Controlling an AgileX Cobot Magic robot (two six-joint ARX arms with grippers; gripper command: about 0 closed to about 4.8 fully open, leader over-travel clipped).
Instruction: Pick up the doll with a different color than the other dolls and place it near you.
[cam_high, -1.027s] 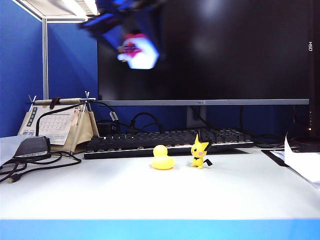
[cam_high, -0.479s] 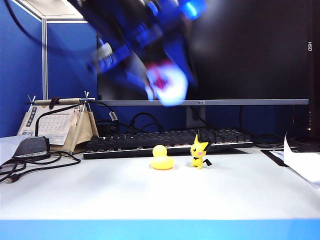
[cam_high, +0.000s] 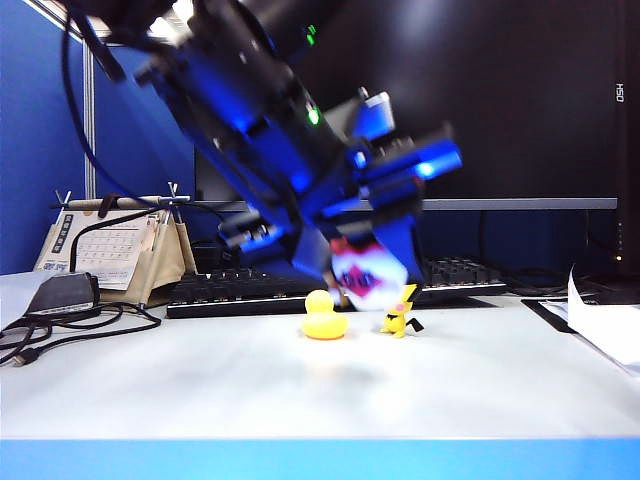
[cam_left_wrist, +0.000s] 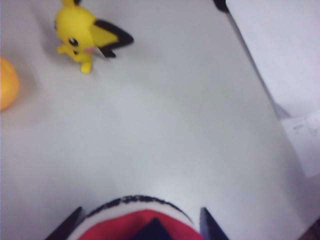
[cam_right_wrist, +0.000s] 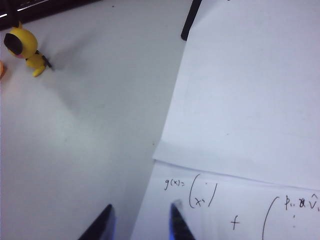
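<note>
**Trainee:** Where's the odd-coloured doll right now?

**Supervisor:** You've got it. The white doll (cam_high: 368, 272) sits clamped in the left pincer (cam_high: 366, 280), hanging in the air just above the yellow duck (cam_high: 324, 316) and the pointed-ear figure (cam_high: 399, 309), which stand on the counter (cam_high: 300, 390). In the left wrist view only its red-and-black top (cam_left_wrist: 140, 222) shows, with a finger tip (cam_left_wrist: 209, 225) on either side of it.

**Trainee:** How should I expect it to behave?

**Supervisor:** It looks like small, hard, smooth plastic, so probably light and stiff, but slippery. It's egg-shaped, so a pinch above or below the widest part would likely squirt it out. You want the pads square across the belly, as they seem to be.

**Trainee:** Fragile?

**Supervisor:** Likely not, though the flat hat could chip if dropped, and the rounded body may roll. Set it down upright and gently on the near, bare part of the counter.

**Trainee:** And the right pincer?

**Supervisor:** The right pincer (cam_right_wrist: 141, 223) hangs parted and empty over the edge of the written paper (cam_right_wrist: 240, 150), well away from the dolls.
</note>
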